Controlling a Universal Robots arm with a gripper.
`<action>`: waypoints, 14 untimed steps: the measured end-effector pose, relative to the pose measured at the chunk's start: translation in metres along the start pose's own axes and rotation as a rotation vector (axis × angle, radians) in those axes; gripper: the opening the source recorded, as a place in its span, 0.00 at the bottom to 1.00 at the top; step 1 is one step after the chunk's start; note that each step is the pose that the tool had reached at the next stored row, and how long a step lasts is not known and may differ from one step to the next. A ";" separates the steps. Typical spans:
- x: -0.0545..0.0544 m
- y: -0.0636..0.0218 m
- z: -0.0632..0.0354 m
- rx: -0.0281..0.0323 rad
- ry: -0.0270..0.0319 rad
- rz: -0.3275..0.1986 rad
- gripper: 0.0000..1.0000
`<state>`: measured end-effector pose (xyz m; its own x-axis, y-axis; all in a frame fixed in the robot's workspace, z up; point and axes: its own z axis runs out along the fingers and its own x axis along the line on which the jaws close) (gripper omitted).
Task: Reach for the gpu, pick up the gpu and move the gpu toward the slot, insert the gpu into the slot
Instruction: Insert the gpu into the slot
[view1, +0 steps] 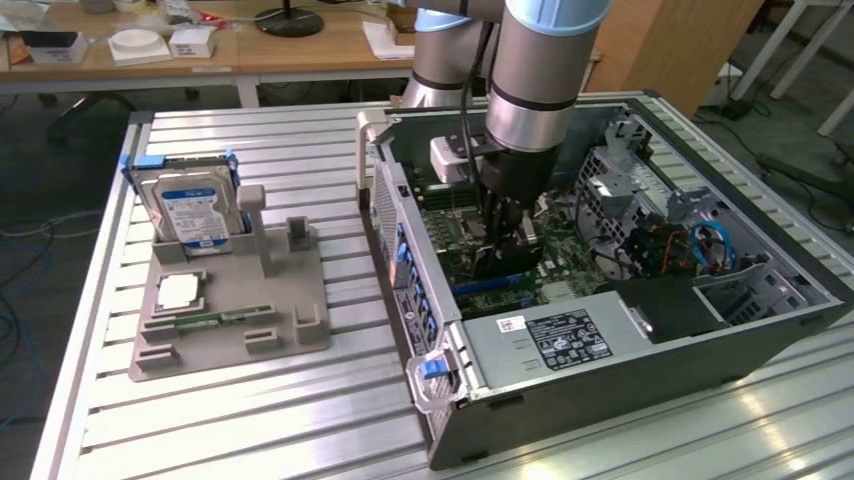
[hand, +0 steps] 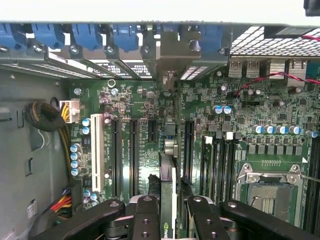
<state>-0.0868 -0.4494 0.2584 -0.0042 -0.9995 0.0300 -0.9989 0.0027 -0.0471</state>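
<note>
My gripper (view1: 501, 250) reaches down into the open computer case (view1: 747, 330), above the green motherboard (hand: 125, 100). It is shut on the gpu (hand: 168, 190), which the wrist view shows edge-on between my two black fingers (hand: 146, 220). The card stands upright over the board, its grey metal bracket (hand: 168, 75) at the case's rear wall. Long black slots (hand: 133, 155) run parallel to the card on both sides. The slot right under the card is hidden by it. In the exterior view the gpu (view1: 491, 268) shows as a dark piece below the fingers.
A grey fixture (view1: 287, 330) on the exterior view's left carries a silver hard drive (view1: 196, 205), a processor chip (view1: 178, 292) and a memory stick (view1: 220, 322). In the case are a power supply (view1: 554, 340), a processor socket (hand: 270, 190), blue latches (hand: 85, 35) and cable bundles (hand: 47, 117).
</note>
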 end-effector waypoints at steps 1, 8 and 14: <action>0.000 0.0002 -0.0001 0.0000 0.0001 0.000 0.26; 0.000 0.0029 0.0009 0.0001 0.0001 0.000 0.26; 0.000 0.0032 0.0024 0.0004 0.0004 0.000 0.26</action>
<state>-0.0898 -0.4495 0.2558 -0.0043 -0.9995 0.0303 -0.9989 0.0028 -0.0475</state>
